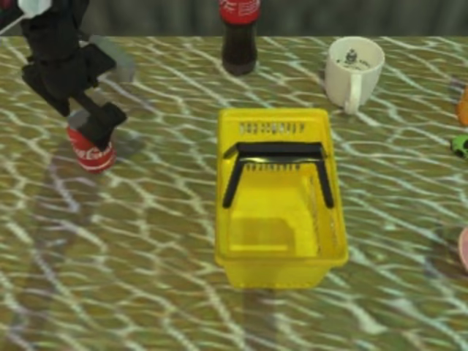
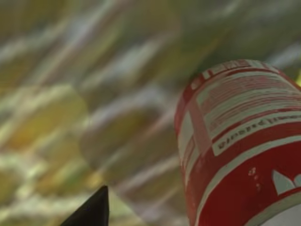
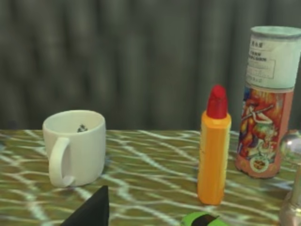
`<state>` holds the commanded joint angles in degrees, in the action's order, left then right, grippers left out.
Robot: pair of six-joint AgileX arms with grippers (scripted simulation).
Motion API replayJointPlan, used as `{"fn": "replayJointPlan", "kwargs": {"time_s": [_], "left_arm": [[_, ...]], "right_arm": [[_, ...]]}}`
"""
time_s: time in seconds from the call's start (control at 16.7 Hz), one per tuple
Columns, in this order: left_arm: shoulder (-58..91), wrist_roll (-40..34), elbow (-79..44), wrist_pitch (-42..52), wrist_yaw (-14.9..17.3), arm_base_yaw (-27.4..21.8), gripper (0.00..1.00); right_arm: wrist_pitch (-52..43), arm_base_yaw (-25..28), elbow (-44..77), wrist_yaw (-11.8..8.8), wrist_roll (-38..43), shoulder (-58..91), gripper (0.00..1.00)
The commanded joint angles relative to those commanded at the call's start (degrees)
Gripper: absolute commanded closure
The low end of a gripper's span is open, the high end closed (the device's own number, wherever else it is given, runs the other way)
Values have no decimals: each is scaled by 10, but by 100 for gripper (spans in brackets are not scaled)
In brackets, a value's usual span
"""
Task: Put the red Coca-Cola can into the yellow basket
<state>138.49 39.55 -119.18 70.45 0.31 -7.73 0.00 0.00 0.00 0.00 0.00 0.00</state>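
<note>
The red Coca-Cola can (image 1: pixel 91 152) stands upright at the table's left. My left gripper (image 1: pixel 100 130) hangs directly over it, open, and hides the can's top. In the left wrist view the can (image 2: pixel 240 150) fills one side. One dark fingertip (image 2: pixel 96 209) stands apart from it with bare table between; the other finger is out of frame. The yellow basket (image 1: pixel 281 269) sits at the table's middle, to the right of the can, its black handles (image 1: pixel 278 151) folded across its far half. My right arm is outside the top view; its wrist view shows one dark fingertip (image 3: pixel 96 207) with nothing by it.
A dark cola bottle (image 1: pixel 239 33) stands at the back, and a white mug (image 1: pixel 353 69) to its right. At the table's right edge are an orange bottle with a red cap (image 3: pixel 214 150), a tall printed canister (image 3: pixel 268 103) and a small green object (image 1: pixel 461 145).
</note>
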Motion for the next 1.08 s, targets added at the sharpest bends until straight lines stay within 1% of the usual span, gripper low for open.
{"fn": "replayJointPlan", "kwargs": {"time_s": [0.18, 0.42, 1.08], "left_arm": [[6, 1, 35, -39, 0, 1, 0], [6, 1, 36, -41, 0, 1, 0], [6, 1, 36, -41, 0, 1, 83]], "right_arm": [[0, 0, 0, 0, 0, 0, 0], [0, 0, 0, 0, 0, 0, 0], [0, 0, 0, 0, 0, 0, 0]]}}
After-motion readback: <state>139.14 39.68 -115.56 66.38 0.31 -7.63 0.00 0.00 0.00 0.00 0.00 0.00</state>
